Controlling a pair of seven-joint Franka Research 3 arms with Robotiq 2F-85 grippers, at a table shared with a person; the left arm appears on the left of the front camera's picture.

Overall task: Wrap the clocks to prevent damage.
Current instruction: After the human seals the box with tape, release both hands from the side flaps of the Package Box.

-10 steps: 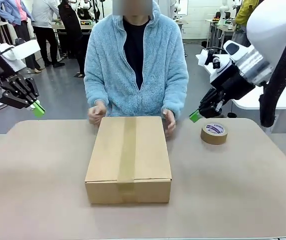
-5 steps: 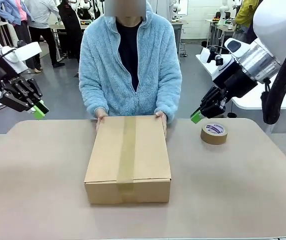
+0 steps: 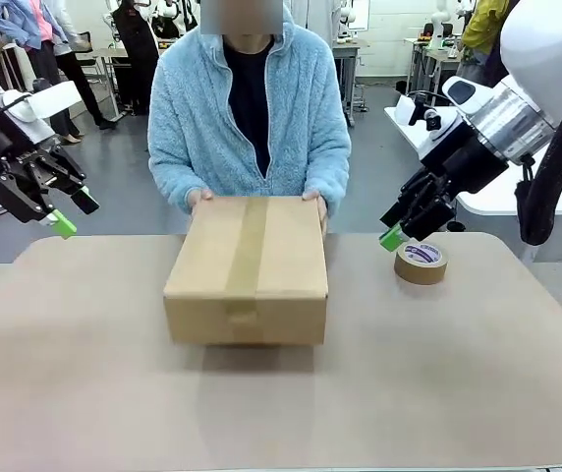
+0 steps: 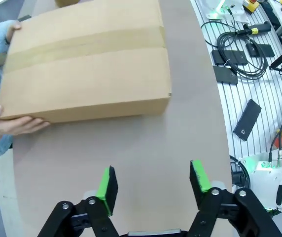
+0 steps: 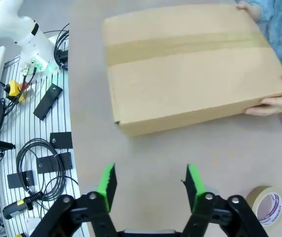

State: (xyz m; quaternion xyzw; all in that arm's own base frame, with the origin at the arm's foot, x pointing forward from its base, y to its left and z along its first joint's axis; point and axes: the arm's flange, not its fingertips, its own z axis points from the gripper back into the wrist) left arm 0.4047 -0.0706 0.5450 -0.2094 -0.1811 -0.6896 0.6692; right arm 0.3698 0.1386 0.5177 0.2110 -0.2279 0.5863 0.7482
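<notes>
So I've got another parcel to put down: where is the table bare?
Bare patches: the table left of the cardboard box, and the near strip in front of it. The right is tighter: the tape roll sits below the right claw.

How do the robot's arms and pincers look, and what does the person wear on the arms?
Both arms are white with black wrists. The left pincer and right pincer are black with bright green pads. The person's sleeves are fluffy light blue fleece.
</notes>
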